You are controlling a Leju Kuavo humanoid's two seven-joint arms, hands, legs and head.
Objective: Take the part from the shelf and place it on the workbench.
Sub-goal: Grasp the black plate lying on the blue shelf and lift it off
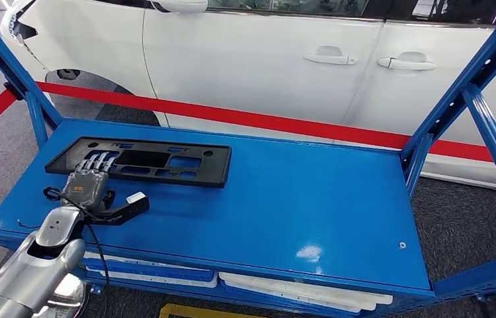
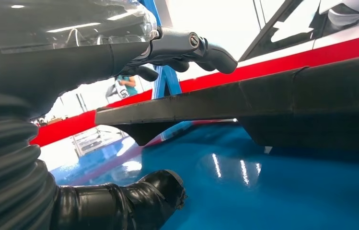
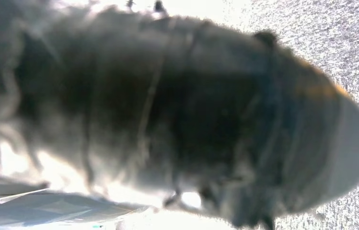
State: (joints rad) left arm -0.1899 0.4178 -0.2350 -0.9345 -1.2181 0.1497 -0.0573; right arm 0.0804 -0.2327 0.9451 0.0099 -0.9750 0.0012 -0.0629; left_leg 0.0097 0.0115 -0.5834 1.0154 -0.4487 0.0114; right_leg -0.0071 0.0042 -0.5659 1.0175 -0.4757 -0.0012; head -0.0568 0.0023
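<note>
The part (image 1: 146, 162) is a long flat black plastic panel with several cut-outs, lying at the back left of the blue shelf top (image 1: 311, 199). My left hand (image 1: 89, 185) is at the panel's near-left end, its fingers (image 1: 96, 161) stretched over the panel's edge and its thumb (image 1: 132, 202) stuck out to the right over the blue surface. In the left wrist view the fingers (image 2: 187, 48) hover just above the panel's edge (image 2: 263, 100), while the thumb (image 2: 144, 201) stays low and apart from it. The right wrist view is a dark blur over grey carpet (image 3: 321, 28).
A white car (image 1: 265, 53) stands close behind the rack, with a red barrier band (image 1: 265, 120) in front of it. Blue uprights (image 1: 457, 93) frame the shelf's right and left ends. White flat parts (image 1: 298, 288) lie on the tier below. A person (image 2: 127, 86) stands far off.
</note>
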